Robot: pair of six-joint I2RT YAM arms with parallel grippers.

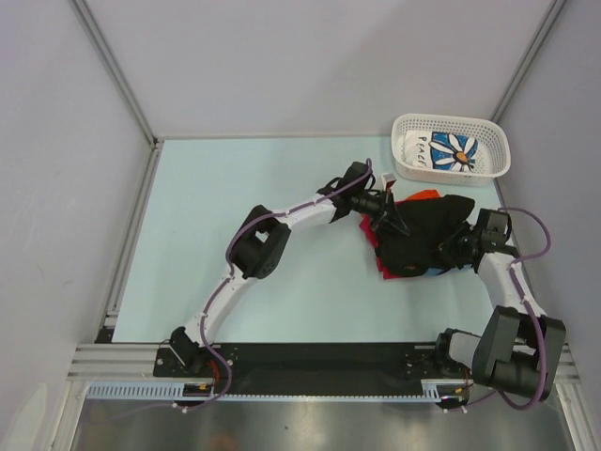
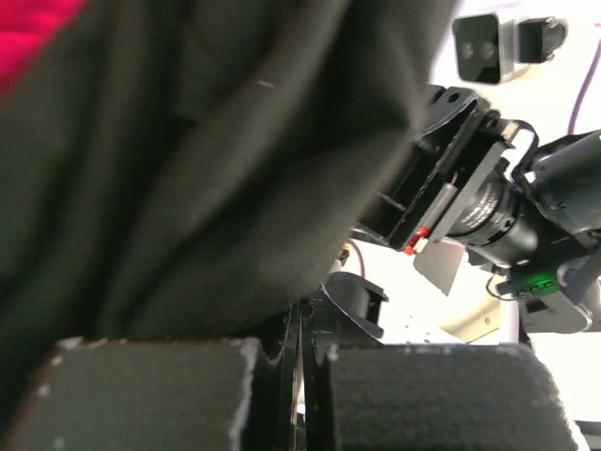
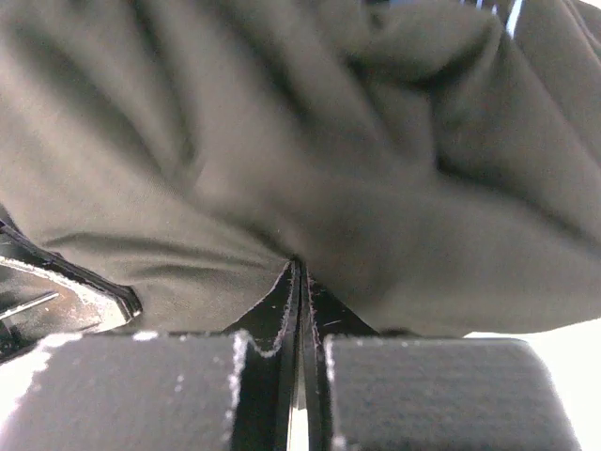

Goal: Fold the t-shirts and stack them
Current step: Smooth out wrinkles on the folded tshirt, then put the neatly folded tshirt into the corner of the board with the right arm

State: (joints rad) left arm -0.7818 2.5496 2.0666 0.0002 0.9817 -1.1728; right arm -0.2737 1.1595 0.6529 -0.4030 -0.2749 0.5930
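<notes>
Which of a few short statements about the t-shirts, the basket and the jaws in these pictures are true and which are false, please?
1. The left jaws and the right jaws are both shut on the black t-shirt. True.
2. The white basket holds nothing. False: a white daisy-print t-shirt lies in it.
3. A red t-shirt shows from under the black one. True.
4. The basket stands at the near left corner of the table. False: it stands at the far right corner.
</notes>
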